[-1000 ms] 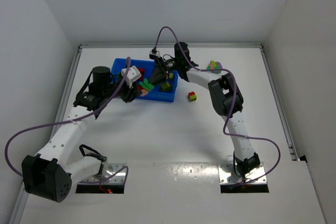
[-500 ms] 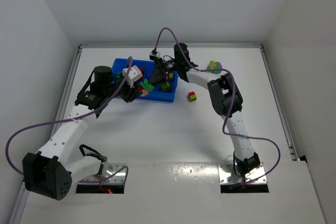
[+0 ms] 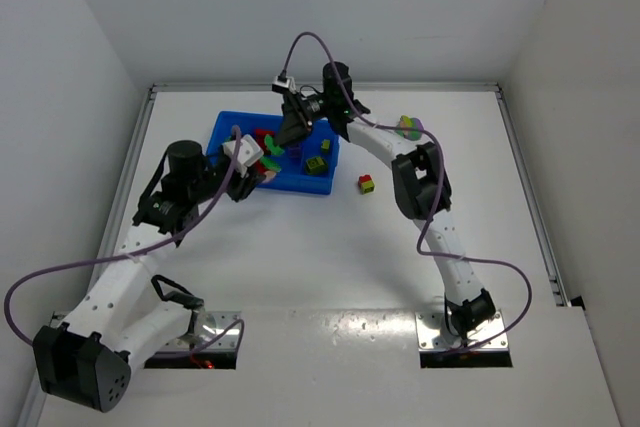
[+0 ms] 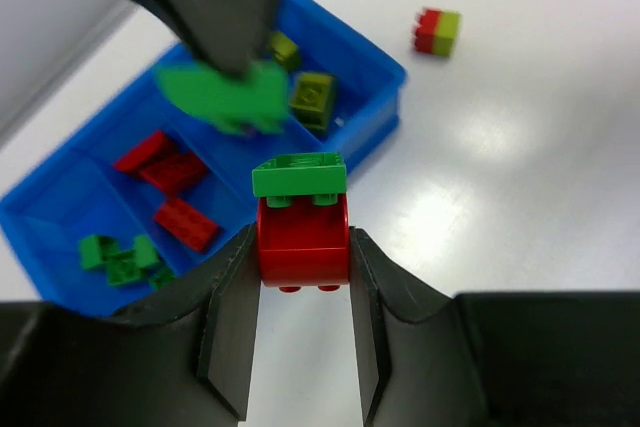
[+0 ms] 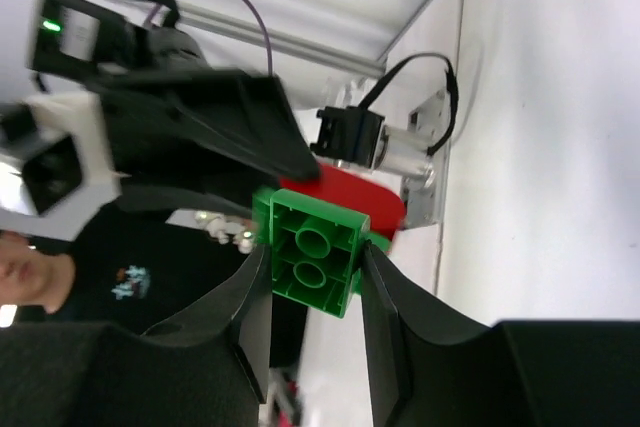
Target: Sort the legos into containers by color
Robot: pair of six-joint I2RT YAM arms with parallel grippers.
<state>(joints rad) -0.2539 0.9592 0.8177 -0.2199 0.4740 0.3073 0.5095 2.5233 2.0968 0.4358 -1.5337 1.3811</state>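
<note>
My left gripper is shut on a red lego that has a green lego stuck on top, held above the table at the near edge of the blue tray. My right gripper is shut on another green lego, hovering over the tray just beyond the left gripper. The right gripper and its green brick are a little apart from the left one's stack. The containers hold red legos, green legos and yellow-green legos in separate compartments.
A red and yellow-green clump lies on the table right of the tray. A multicoloured clump with purple sits further back right, by the right arm. White walls close in the table on three sides.
The two grippers have drawn apart: the right one moved back and left over the tray with a green brick, and the left one stayed almost in place with its red and green stack.
</note>
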